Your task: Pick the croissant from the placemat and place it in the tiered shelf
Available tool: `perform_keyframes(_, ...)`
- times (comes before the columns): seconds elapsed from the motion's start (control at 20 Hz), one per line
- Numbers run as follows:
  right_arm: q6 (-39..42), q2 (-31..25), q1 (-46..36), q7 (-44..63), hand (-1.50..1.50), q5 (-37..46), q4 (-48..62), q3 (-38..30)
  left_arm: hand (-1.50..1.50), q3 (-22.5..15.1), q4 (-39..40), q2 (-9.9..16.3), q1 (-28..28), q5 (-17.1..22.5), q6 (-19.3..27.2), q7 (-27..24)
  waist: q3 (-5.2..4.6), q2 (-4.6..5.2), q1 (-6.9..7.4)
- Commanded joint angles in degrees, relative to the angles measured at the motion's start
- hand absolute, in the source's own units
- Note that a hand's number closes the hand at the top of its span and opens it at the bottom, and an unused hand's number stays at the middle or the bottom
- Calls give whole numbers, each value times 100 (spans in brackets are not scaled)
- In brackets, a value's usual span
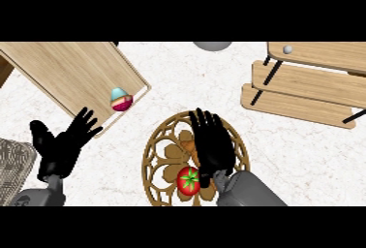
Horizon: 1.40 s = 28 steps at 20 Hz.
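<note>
A round wooden cut-out placemat [159, 147] lies at the centre front of the marble counter. My right hand [211, 145] hovers flat over it with straight fingers. A sliver of the orange-brown croissant [188, 146] peeks out at the hand's left edge; the rest is hidden under the palm. A red tomato [189, 180] with a green stem sits on the mat near my wrist. The wooden tiered shelf [307, 87] stands at the back right. My left hand [63, 144] is open at the left, fingers up, resting.
A wooden tray-like box [71, 72] lies at the back left with a pink and teal cupcake [121, 99] beside its right wall. A small white ball [287, 49] sits on the shelf's top tier. A grey bowl [212, 45] shows at the back edge. A woven item [14, 164] is at far left.
</note>
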Motion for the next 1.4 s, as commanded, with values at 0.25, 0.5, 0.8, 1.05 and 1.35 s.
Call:
perform_keyframes(0.25, 211, 26, -176, -1265, 150, -130, 1221, 191, 0, 47, 252, 36, 84, -59, -54, 244, -46, 89, 66)
perform_keyframes(0.5, 250, 224, 78, -1258, 150, 40, 551, 282, 0, 57, 452, -124, -30, -151, -53, 162, -49, 68, -12)
perform_keyframes(0.8, 38, -277, 777, -1272, 150, -43, -733, -104, 0, 57, -201, -28, 389, -165, -9, 412, -46, 44, -36)
perform_keyframes(1.05, -207, -195, 1442, -624, 150, -744, -1715, -1178, 0, 136, 4, -122, 525, -105, -21, 178, -50, 33, -195)
perform_keyframes(1.35, -130, -66, 1513, 399, 150, -47, -3780, -912, 0, 32, -73, -216, 298, -279, 151, 338, -53, 16, -151)
